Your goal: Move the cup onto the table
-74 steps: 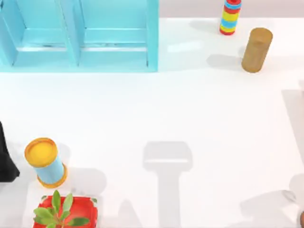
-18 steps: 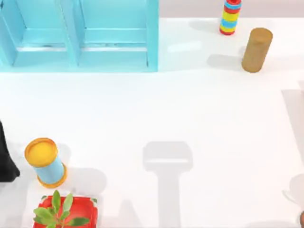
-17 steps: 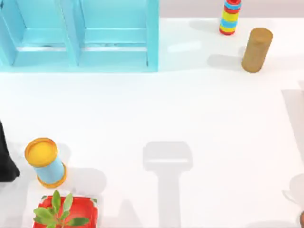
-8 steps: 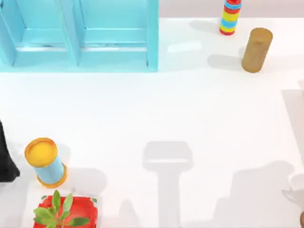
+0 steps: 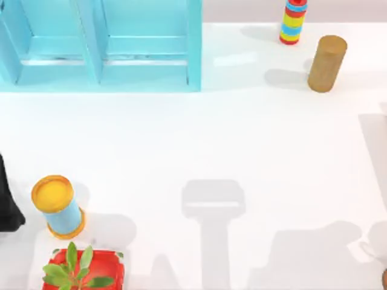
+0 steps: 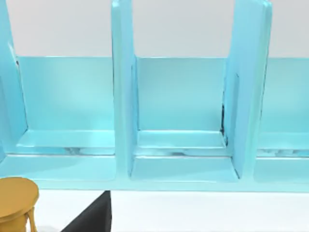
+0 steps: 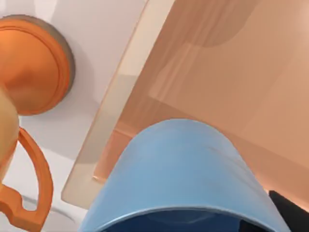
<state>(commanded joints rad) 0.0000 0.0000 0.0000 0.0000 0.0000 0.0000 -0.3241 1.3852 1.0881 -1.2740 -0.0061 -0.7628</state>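
The mid-blue cup (image 7: 183, 169) sits very close to the camera in the right wrist view, its rim toward the lens. Behind it lies a flat tan-orange mat (image 7: 231, 72). My right gripper (image 7: 193, 212) is shut on the cup, and a dark finger (image 7: 290, 212) lies against the cup's side. The white table (image 5: 242, 139) spreads across the top view. My left arm (image 5: 7, 208) is parked at the table's left edge.
A light-blue shelf unit (image 5: 103, 48) stands at the back left. A light-blue cylinder with yellow rims (image 5: 57, 205) and a red potted plant (image 5: 81, 272) are at the front left. A tan cylinder (image 5: 326, 63) and a striped stack (image 5: 293, 21) stand back right. An orange mug (image 7: 29, 67) is beside the mat.
The arm's shadow at the table's front right has grown and shifted leftward over the last second. The left arm and the other objects have not moved.
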